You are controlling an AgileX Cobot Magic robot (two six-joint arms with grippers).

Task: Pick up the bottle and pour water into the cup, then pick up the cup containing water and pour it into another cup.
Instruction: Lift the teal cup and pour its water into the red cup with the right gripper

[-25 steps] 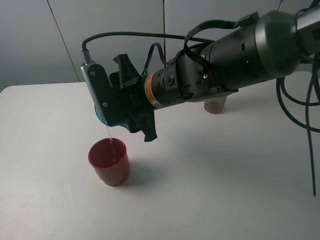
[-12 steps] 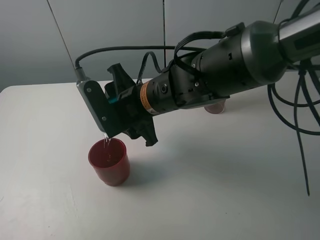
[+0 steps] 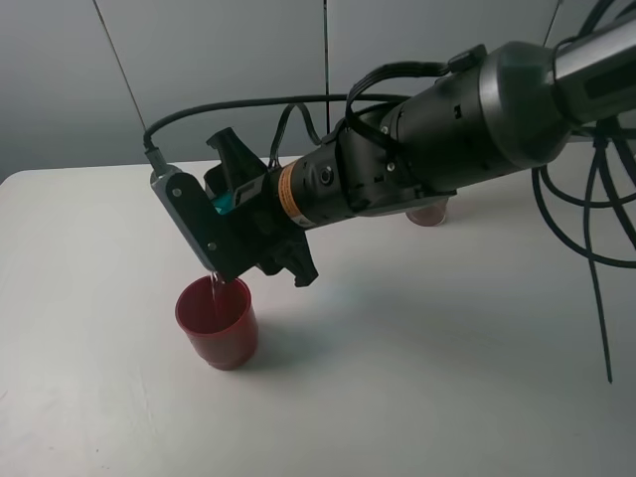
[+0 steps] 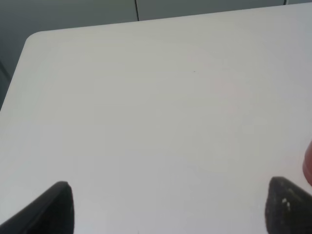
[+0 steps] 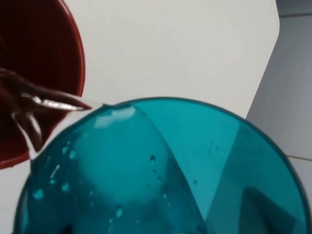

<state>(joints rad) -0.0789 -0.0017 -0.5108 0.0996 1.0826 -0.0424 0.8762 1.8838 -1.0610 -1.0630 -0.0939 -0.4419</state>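
My right gripper [image 3: 235, 238] reaches across to the left side of the table and is shut on the teal cup [image 3: 223, 204]. It holds the cup tipped steeply over the dark red cup [image 3: 219, 326]. A thin stream of water [image 3: 214, 284] falls from the teal rim into the red cup. In the right wrist view the teal cup [image 5: 161, 170] fills the frame, with the red cup [image 5: 44, 58] below its lip. The bottle [image 3: 427, 213] shows only as a brownish base behind the arm. My left gripper [image 4: 170, 209] is open over bare table.
The white table [image 3: 447, 378] ends at a grey wall behind. Black cables [image 3: 596, 248] hang at the right. A sliver of the red cup [image 4: 308, 163] shows at the edge of the left wrist view.
The right wrist has rolled further and shifted slightly left, tipping the teal cup more steeply. Water keeps running into the red cup, which has not moved.
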